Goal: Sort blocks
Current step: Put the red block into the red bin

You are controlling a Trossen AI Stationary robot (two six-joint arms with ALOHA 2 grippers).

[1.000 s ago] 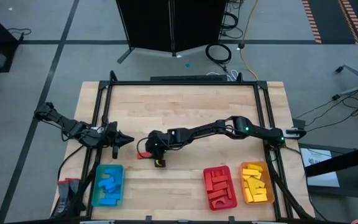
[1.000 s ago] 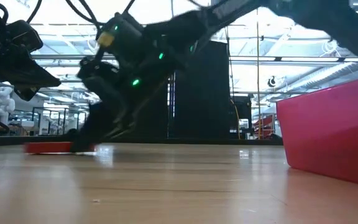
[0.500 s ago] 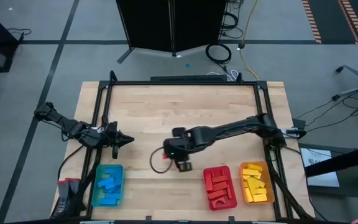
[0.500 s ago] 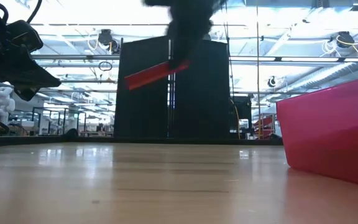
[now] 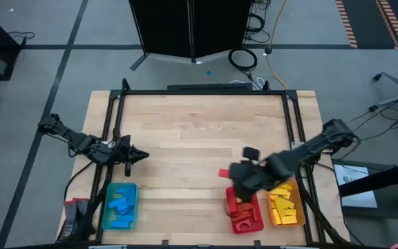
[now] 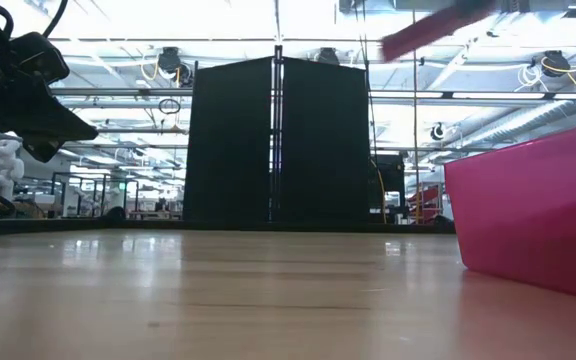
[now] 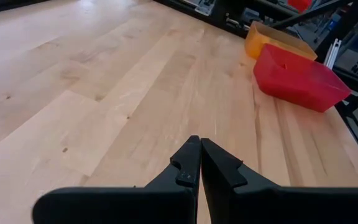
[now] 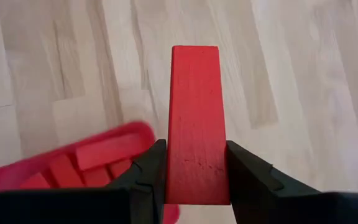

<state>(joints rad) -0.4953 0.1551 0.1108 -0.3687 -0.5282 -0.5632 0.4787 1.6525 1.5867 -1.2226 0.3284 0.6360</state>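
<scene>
A red bar block [image 8: 194, 124] is held in the air by my right gripper [image 8: 194, 146], which hovers over the far end of the red tray [image 5: 249, 220]. In the high view one end of the block [image 5: 222, 173] sticks out past the gripper [image 5: 244, 183]. In the low view the block [image 6: 433, 25] shows high up and tilted. Red blocks [image 8: 98, 158] lie in the tray below. My left gripper [image 5: 141, 155] waits shut at the table's left, a little above the wood, holding nothing [image 7: 199, 149]. My right gripper pinches the red bar by its two long sides [image 8: 173, 174], close to one end, one finger [image 8: 148, 171] on each side. The fingers slant down from above and lie along the bar. The bar juts out past the fingertips, lifted clear and tilted.
A blue tray [image 5: 109, 220] with blue blocks stands near the front left. A yellow tray [image 5: 297, 221] with yellow blocks stands right of the red tray. A black frame [image 5: 119, 97] borders the table. Bare wood [image 5: 199, 124] fills the middle and far part.
My right gripper has lifted the red bar off the table left of centre and carried it up and toward the right and near edge, to above the red tray. The gripper has tipped to point more steeply down and has rolled. The bar is now clear of the table.
</scene>
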